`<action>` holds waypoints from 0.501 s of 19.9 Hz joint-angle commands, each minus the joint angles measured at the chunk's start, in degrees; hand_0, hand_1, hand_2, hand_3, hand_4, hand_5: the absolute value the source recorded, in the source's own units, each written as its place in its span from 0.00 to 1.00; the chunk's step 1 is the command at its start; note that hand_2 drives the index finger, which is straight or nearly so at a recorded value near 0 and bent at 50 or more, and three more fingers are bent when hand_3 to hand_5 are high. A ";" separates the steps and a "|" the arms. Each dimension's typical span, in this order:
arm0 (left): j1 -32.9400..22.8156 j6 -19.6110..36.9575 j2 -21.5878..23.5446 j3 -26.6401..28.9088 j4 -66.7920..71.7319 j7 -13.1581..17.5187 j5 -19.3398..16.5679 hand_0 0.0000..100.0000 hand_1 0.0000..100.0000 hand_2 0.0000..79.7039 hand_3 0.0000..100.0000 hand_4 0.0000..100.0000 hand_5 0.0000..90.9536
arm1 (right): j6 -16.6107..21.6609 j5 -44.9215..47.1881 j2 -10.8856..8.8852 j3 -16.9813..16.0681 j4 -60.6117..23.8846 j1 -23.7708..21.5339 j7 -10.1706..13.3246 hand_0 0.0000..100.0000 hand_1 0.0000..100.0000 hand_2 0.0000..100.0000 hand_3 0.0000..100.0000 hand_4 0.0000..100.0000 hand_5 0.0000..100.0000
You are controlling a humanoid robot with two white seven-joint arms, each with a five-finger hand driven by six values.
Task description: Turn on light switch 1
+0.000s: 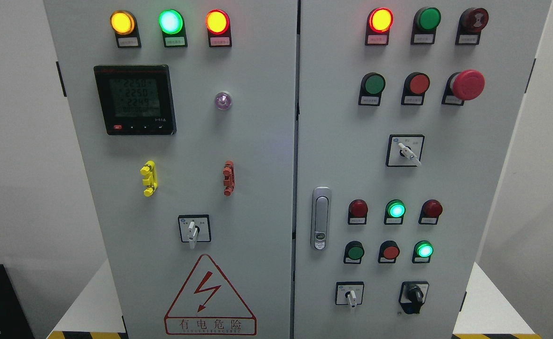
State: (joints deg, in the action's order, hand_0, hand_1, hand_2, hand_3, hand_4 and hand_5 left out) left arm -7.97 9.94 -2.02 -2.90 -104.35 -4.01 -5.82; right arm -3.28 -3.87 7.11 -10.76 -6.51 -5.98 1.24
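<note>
Across the frame stands a grey electrical cabinet with two doors, seen head-on from the head view. Neither robot hand is in the picture, so their state cannot be told. Left door: three lit indicator lamps along the top, yellow, green and red-orange. Below them a black digital meter with a lit display, and to its right a small clear lamp. Lower, a yellow clip and a red clip sit well apart. Beneath these a white-handled rotary switch, handle pointing down, just above a red triangular warning sign. Right door: a lit red lamp top left, an unlit green lamp beside it, a red mushroom stop button further down at right. A second white-handled selector sits mid-door. A metal door latch is near the seam. Lower rows hold small buttons, two glowing green. At the bottom, a small white-handled switch and a black knob switch. Labels are too small to read, so which control is light switch 1 cannot be told.
</note>
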 commanded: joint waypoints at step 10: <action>5.33 -9.84 -3.17 -2.46 -7.10 -8.98 -3.49 0.08 0.53 0.64 0.94 0.95 0.92 | 0.03 0.00 0.01 0.04 0.00 0.00 -0.01 0.00 0.00 0.00 0.00 0.00 0.00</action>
State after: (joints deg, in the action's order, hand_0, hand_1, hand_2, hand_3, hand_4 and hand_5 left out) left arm -4.38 2.65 -3.79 -4.08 -108.17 -10.66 -8.43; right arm -3.28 -3.87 7.10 -10.76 -6.50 -5.98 1.24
